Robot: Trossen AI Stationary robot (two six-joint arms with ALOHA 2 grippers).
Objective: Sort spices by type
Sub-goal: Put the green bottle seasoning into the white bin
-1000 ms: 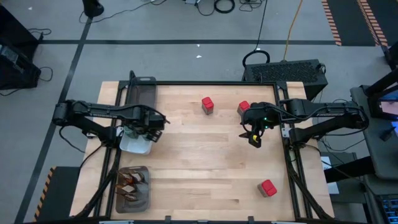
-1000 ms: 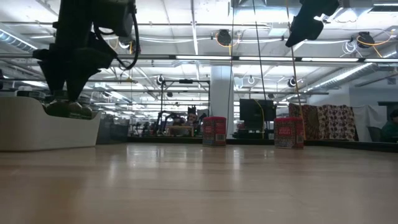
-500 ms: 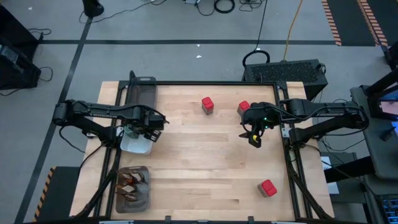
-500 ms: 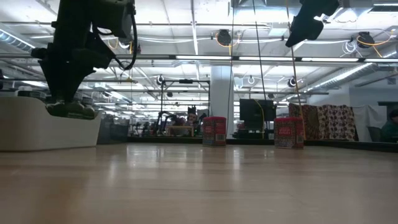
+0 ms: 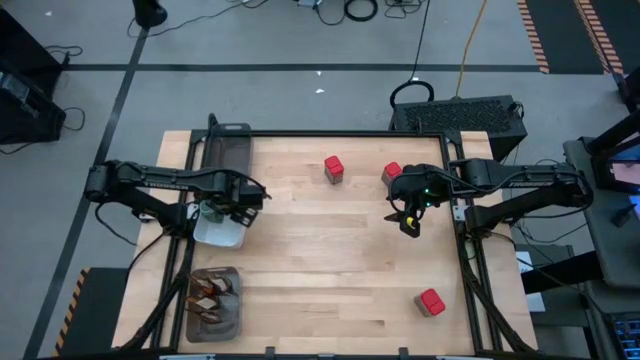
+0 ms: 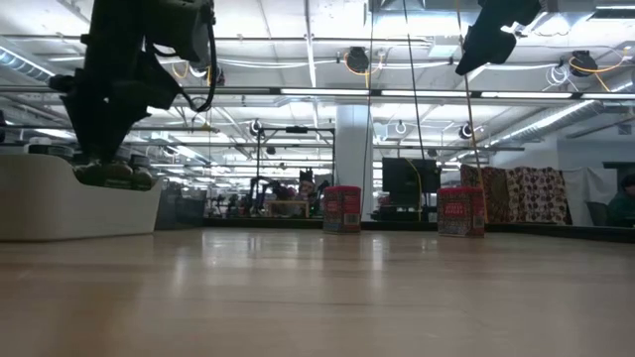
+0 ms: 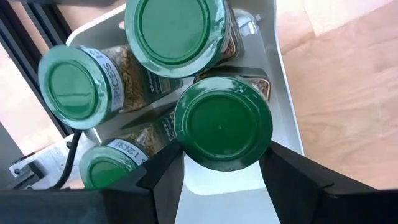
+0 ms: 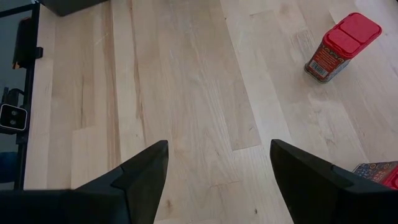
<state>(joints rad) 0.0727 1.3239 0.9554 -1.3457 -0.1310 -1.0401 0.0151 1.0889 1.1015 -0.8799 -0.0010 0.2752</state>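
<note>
Several little jars with green lids lie in the white dish (image 5: 222, 232) at the table's left. My left gripper (image 5: 232, 205) points down over the dish and is shut on one jar (image 7: 222, 123), lid up. Three others (image 7: 174, 31) (image 7: 74, 84) lean beside it. Red boxes stand at the far middle (image 5: 334, 168) (image 5: 391, 173), and one stands at the near right (image 5: 431, 301). Brown sachets lie in the near-left mesh tray (image 5: 213, 300). My right gripper (image 5: 410, 222) hangs open above the table's right half, holding nothing. My left gripper pinches the jar between its two fingers at the rim of the green lid (image 7: 181, 140), one finger on each side. The fingers come from above, pointing down. The jar stands upright in the hold, inside the dish; the lid hides its bottom.
An empty dark mesh tray (image 5: 228, 148) lies at the far left, beyond the dish. Black frame rails run along the table's edges. Bare wood lies between the two arms and toward the near edge.
My left gripper has shut on the green-lidded jar over the dish, staying in place. My right gripper has kept still.
</note>
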